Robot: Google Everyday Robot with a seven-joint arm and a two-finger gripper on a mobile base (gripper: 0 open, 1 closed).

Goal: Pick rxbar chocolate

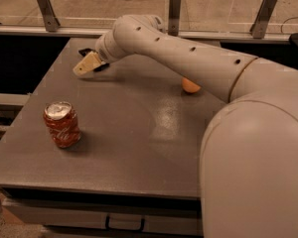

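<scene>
Grey tabletop (139, 133) carries the black bar (101, 67) at its far left corner, partly hidden behind the tool (87, 64). Tool opening: cannot tell. Red can (62, 124) stands front left.

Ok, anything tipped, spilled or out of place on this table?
Nothing stands out. The red soda can stands upright at front left, no spill around it. The orange fruit sits partly behind the arm. The gripper is at the far left, by the rxbar chocolate, which is mostly hidden.

rxbar chocolate (84, 51) mostly behind hand (83, 68), far left of table (139, 133), orange (190, 86) half-hidden
</scene>
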